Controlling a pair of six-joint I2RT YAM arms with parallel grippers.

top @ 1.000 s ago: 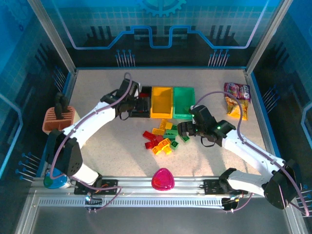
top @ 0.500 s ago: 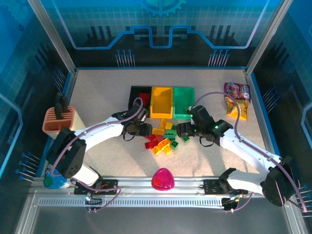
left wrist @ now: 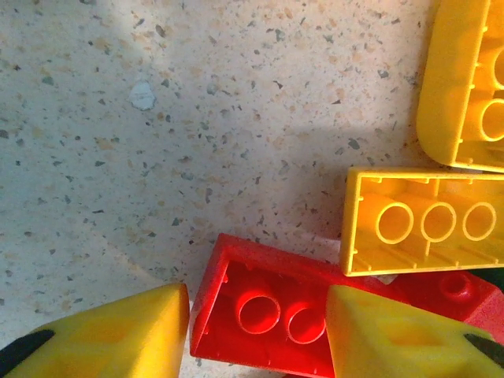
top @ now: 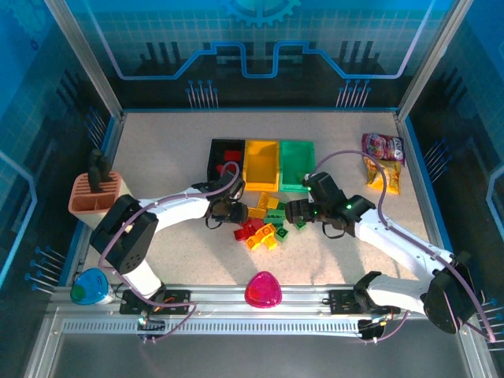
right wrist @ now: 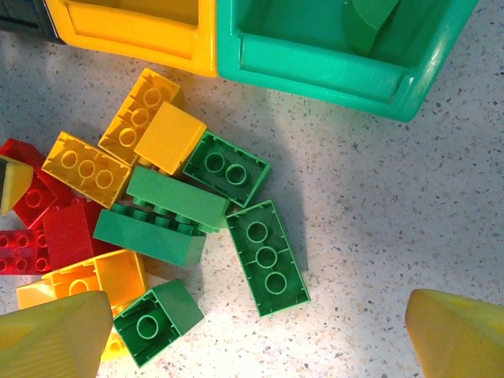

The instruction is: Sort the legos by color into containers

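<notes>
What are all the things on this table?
Bins: three; black bin, yellow bin, green bin; row at far middle.
Legos: a pile; red, yellow, green; in front of the bins.
Pink rounded triangle: one; near edge, centre.
Snack packets: a couple; colourful; far right.
Tan holder: one; black tools inside; left edge.
Blue round object: one; near left corner.
Left gripper: one; yellow-tipped; straddling a red brick.
Right gripper: one; yellow-tipped; open above the pile.
</notes>
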